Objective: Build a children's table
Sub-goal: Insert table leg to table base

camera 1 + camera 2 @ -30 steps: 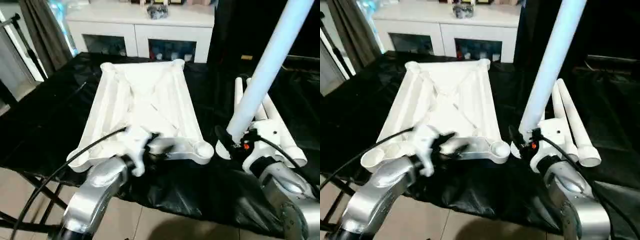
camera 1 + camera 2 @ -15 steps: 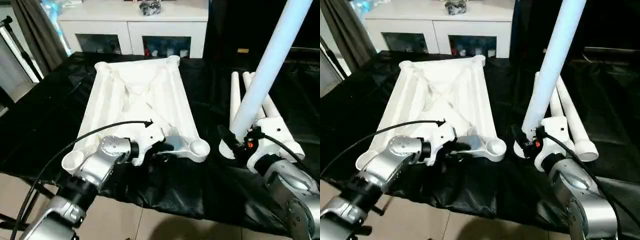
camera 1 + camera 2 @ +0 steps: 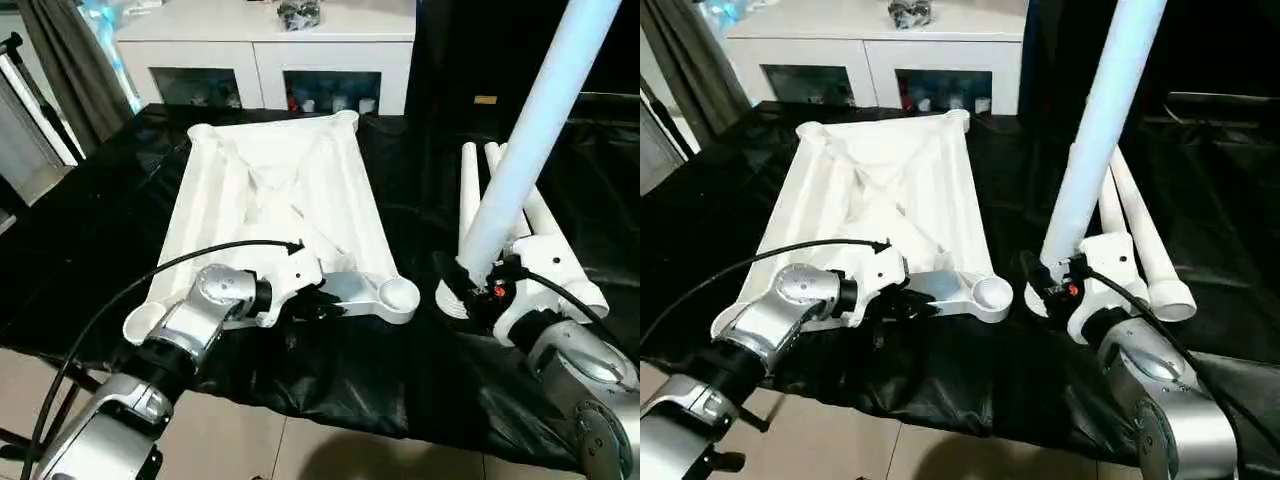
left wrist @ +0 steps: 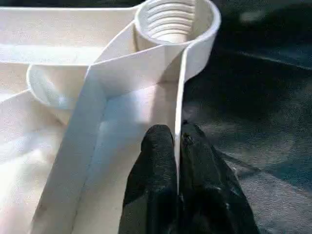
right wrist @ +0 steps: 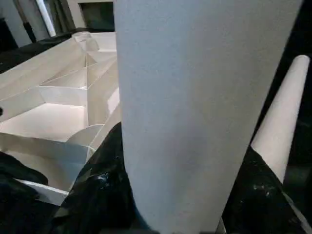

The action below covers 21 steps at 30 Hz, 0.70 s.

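Ribbed white plastic tabletop (image 3: 275, 190), smooth tubular leg (image 3: 525, 140).

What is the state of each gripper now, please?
Left gripper: shut on the tabletop edge rib.
Right gripper: shut on a table leg, held upright.

The left end effector (image 4: 176, 146) travelled from above the tabletop's (image 3: 275, 190) near edge down to that edge, toward the socket (image 3: 399, 293) at the 5 o'clock corner. Its forearm swung outward toward 7 o'clock and dropped lower. The black fingers (image 4: 155, 161), spread apart one second ago, closed onto the thin rim wall (image 4: 178, 102) of the tabletop, one finger on each side of it. The head camera shifted during the interval, so the tabletop appeared slightly displaced in both eye views; no tabletop movement on the desk (image 3: 90, 240) was confirmed.
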Available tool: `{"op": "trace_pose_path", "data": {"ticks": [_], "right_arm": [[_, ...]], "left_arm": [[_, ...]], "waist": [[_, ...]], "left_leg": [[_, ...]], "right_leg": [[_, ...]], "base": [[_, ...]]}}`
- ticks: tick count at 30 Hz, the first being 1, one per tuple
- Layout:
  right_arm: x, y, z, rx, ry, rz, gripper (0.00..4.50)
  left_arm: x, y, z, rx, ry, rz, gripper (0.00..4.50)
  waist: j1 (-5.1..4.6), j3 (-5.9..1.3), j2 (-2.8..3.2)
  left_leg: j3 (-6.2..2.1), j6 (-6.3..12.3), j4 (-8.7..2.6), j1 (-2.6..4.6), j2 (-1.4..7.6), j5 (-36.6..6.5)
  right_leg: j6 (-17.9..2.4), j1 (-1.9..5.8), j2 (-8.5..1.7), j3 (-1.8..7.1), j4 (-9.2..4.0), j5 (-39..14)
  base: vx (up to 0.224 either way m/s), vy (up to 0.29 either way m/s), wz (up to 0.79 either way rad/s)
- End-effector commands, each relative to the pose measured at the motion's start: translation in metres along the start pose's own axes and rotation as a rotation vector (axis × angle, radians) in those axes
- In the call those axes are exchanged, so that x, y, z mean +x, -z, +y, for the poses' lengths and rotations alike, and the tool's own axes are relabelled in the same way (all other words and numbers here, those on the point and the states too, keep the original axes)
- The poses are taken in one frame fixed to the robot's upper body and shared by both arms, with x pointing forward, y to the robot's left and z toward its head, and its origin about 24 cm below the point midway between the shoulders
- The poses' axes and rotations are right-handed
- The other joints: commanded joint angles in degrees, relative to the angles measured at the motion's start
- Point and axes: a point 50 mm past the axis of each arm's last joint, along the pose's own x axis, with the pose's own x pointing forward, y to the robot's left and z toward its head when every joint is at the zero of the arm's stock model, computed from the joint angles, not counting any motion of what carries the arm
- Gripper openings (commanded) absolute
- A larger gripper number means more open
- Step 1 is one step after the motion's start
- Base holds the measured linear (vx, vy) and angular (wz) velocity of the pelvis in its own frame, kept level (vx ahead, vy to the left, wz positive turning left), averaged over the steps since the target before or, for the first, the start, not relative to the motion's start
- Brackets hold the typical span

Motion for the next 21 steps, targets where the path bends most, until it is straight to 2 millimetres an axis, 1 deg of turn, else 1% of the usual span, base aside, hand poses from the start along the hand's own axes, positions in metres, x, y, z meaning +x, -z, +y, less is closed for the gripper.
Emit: {"op": "trace_pose_path", "data": {"ticks": [1,3,6,7,8,9,11,12,13,14,15,16,17,18,19,20,21], "right_arm": [[0.004,-0.007,0.006,-0.013,-0.045,-0.024,1.92],[0.009,-0.010,0.011,-0.002,-0.091,-0.037,1.92],[0.013,-0.013,0.015,0.019,-0.135,-0.053,1.92],[0.015,-0.014,0.019,0.016,-0.184,-0.059,1.92],[0.018,-0.015,0.023,0.009,-0.231,-0.060,1.92],[0.018,-0.015,0.023,0.007,-0.238,-0.059,1.92],[0.026,-0.015,0.027,-0.006,-0.297,-0.049,1.92],[0.030,-0.014,0.027,-0.010,-0.309,-0.042,1.92],[0.032,-0.013,0.027,-0.009,-0.312,-0.039,1.92],[0.039,-0.009,0.026,-0.007,-0.332,-0.022,1.92],[0.039,-0.009,0.026,-0.007,-0.332,-0.022,1.92],[0.039,-0.009,0.026,-0.007,-0.334,-0.019,1.92],[0.042,-0.006,0.026,-0.007,-0.340,-0.008,1.92],[0.045,-0.003,0.027,-0.006,-0.346,0.003,1.92],[0.047,-0.001,0.027,-0.005,-0.351,0.010,1.92],[0.047,-0.001,0.027,-0.005,-0.353,0.012,1.92],[0.048,0.001,0.028,-0.005,-0.359,0.019,1.92]], "left_arm": [[-0.005,0.005,0.004,-0.005,-0.013,0.023,0.01],[-0.005,0.005,0.004,-0.008,-0.002,0.027,0.01],[-0.005,0.006,0.003,-0.009,0.005,0.029,0.00],[-0.005,0.005,0.003,-0.009,0.009,0.028,0.00],[-0.005,0.005,0.002,-0.009,0.015,0.026,0.00],[-0.004,0.005,0.002,-0.010,0.016,0.025,0.00],[-0.003,0.002,0.000,-0.021,0.029,0.011,0.00],[-0.003,0.001,-0.002,-0.025,0.038,0.004,0.00],[-0.003,0.001,-0.003,-0.026,0.040,0.002,0.00],[-0.002,0.000,-0.006,-0.025,0.050,-0.003,0.00],[-0.002,0.000,-0.006,-0.025,0.050,-0.003,0.00],[-0.002,0.000,-0.006,-0.025,0.050,-0.003,0.00],[-0.001,0.001,-0.007,-0.025,0.053,-0.004,0.00],[-0.001,0.000,-0.009,-0.027,0.052,-0.011,0.00],[-0.002,0.000,-0.009,-0.030,0.053,-0.015,0.00],[-0.002,0.000,-0.010,-0.030,0.053,-0.016,0.00],[-0.002,0.000,-0.010,-0.030,0.055,-0.017,0.00]], "waist": [[0.14,-2.96,-0.72],[0.01,-3.05,-0.76],[-0.15,-2.99,-0.67],[-0.11,-2.96,-0.59],[-0.19,-2.98,-0.57],[-0.13,-2.99,-0.55],[-0.07,-3.05,-0.70],[-0.16,-3.01,-0.95],[-0.11,-3.09,-0.75],[-0.18,-3.03,-1.37],[0.00,-3.16,-1.05],[0.16,-3.08,-0.82],[0.24,-3.09,-0.90],[0.30,-3.15,-1.69],[0.53,-3.16,-1.28],[0.56,-3.19,-1.24],[0.57,-3.13,-1.25]], "left_leg": [[-0.15,0.11,-4.32,-0.61,1.92,-2.19],[-0.13,0.47,-4.24,-0.60,1.82,-1.35],[-0.08,0.81,-4.25,-0.53,1.90,-2.01],[-0.11,0.79,-4.30,-0.52,1.97,-2.04],[-0.10,0.84,-4.29,-0.56,2.04,-2.13],[-0.07,0.90,-4.26,-0.55,2.05,-1.86],[-0.07,1.00,-4.28,-0.58,2.06,-1.13],[-0.05,1.00,-4.34,-0.63,2.07,-1.29],[-0.04,1.00,-4.25,-0.56,2.12,-1.56],[0.13,1.30,-4.28,-0.67,2.15,-1.26],[0.11,1.42,-4.18,-0.61,2.20,-0.97],[0.22,1.65,-4.19,-0.50,2.30,-0.70],[0.26,1.81,-4.14,-0.51,2.31,-0.50],[0.36,2.21,-4.16,-0.64,2.34,0.31],[0.40,2.41,-4.12,-0.59,2.27,0.85],[0.43,2.47,-4.07,-0.53,2.36,0.78],[0.46,2.56,-4.13,-0.61,2.36,0.62]], "right_leg": [[-13.07,3.84,-3.50,2.16,-4.10,4.03],[-13.40,3.88,-3.45,2.11,-3.97,6.11],[-13.95,3.84,-3.58,2.16,-4.07,5.39],[-14.03,3.80,-3.57,2.14,-4.06,5.17],[-14.51,3.88,-3.61,2.13,-4.02,5.45],[-14.57,3.85,-3.57,2.14,-4.00,5.87],[-14.81,3.91,-3.58,2.09,-3.89,7.01],[-15.07,3.89,-3.63,2.03,-3.89,6.78],[-15.32,3.85,-3.76,2.06,-3.81,6.50],[-15.67,3.86,-3.68,2.10,-3.94,6.55],[-15.90,3.84,-3.80,2.10,-3.69,6.82],[-15.84,3.61,-3.74,2.04,-3.80,6.67],[-15.85,3.64,-3.69,2.07,-3.77,7.08],[-15.86,3.77,-3.66,2.05,-3.70,8.28],[-15.78,3.67,-3.69,2.02,-3.60,8.45],[-15.83,3.56,-3.75,2.01,-3.54,8.42],[-15.78,3.63,-3.75,1.97,-3.58,8.00]], "base": [[0.000,0.000,0.00],[0.000,0.000,0.00],[0.000,0.000,0.00],[0.000,0.000,0.00],[0.000,0.000,0.00],[0.000,0.000,0.00],[0.000,0.000,0.00],[0.000,0.000,0.00],[0.000,0.000,0.00],[0.000,0.000,0.00],[0.000,0.000,0.00],[0.000,0.000,0.00],[0.000,0.000,0.00],[0.000,0.000,0.00],[0.000,0.000,0.00],[0.000,0.000,0.00],[0.000,0.000,0.00]]}}
